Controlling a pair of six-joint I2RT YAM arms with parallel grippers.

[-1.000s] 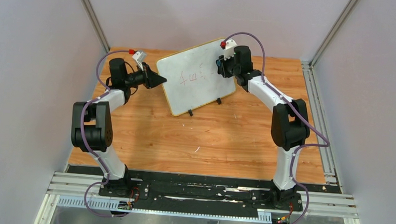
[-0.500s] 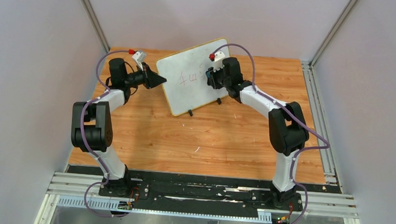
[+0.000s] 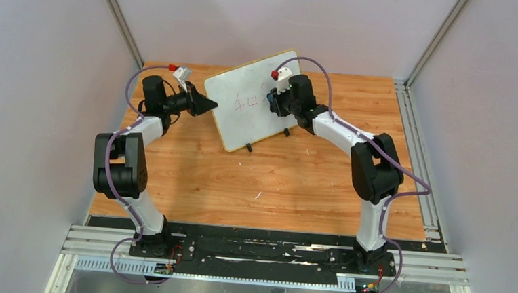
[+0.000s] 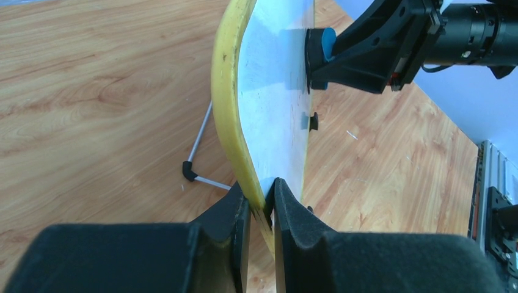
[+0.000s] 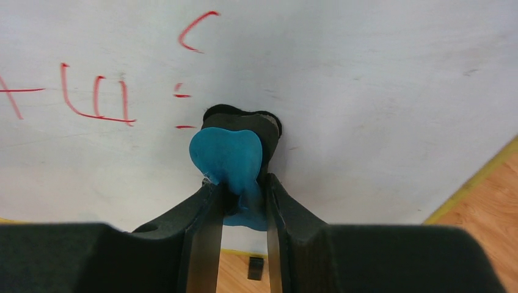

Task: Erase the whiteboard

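The wooden table [image 3: 274,181] stretches in front of the whiteboard [image 3: 241,121], toward the arm bases. The whiteboard stands on the far half of that table. It leans back on two small black feet [image 3: 249,147] at its lower edge, with its white face turned toward the bases and its left end nearer them than its right.

At the whiteboard's left edge, the left gripper [image 4: 261,201] is clamped on the yellow frame, one finger on the face side and one on the back. Behind the whiteboard, the left wrist view shows a thin wire stand [image 4: 190,171] resting on the wood.

On the whiteboard's face, right of centre, the right gripper [image 5: 239,195] has its jaws closed tight on a blue eraser [image 5: 227,152]. The eraser's dark pad is pressed against the white surface. Red marks [image 5: 98,97] lie on the face to the left of the eraser. Two short dashes sit just beside it and a curved stroke sits above it.
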